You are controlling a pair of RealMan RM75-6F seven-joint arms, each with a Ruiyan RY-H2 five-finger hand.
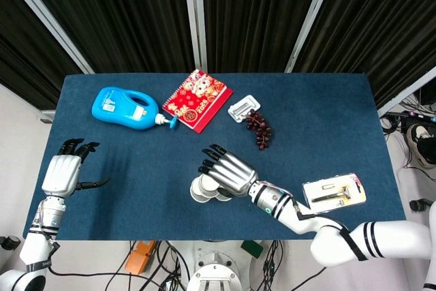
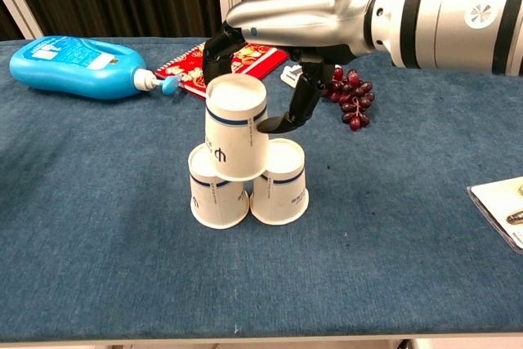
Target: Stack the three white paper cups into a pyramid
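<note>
Two white paper cups stand upside down and touching, the left cup [image 2: 216, 195] and the right cup [image 2: 283, 183]. A third cup [image 2: 236, 130] sits upside down on top of them, shifted toward the left one. My right hand [image 2: 304, 15] reaches over it from behind and grips it, with the thumb [image 2: 291, 115] on its right side. From the head view the right hand [image 1: 225, 169] covers only a small part of the cups [image 1: 199, 193]. My left hand [image 1: 63, 172] hovers at the table's left edge, fingers apart and holding nothing.
A blue detergent bottle [image 2: 73, 66] lies at the back left beside a red notebook [image 2: 229, 64]. Dark grapes [image 2: 350, 97] and a small white packet [image 1: 241, 108] lie behind the cups. A packaged item [image 1: 333, 192] rests near the right front edge.
</note>
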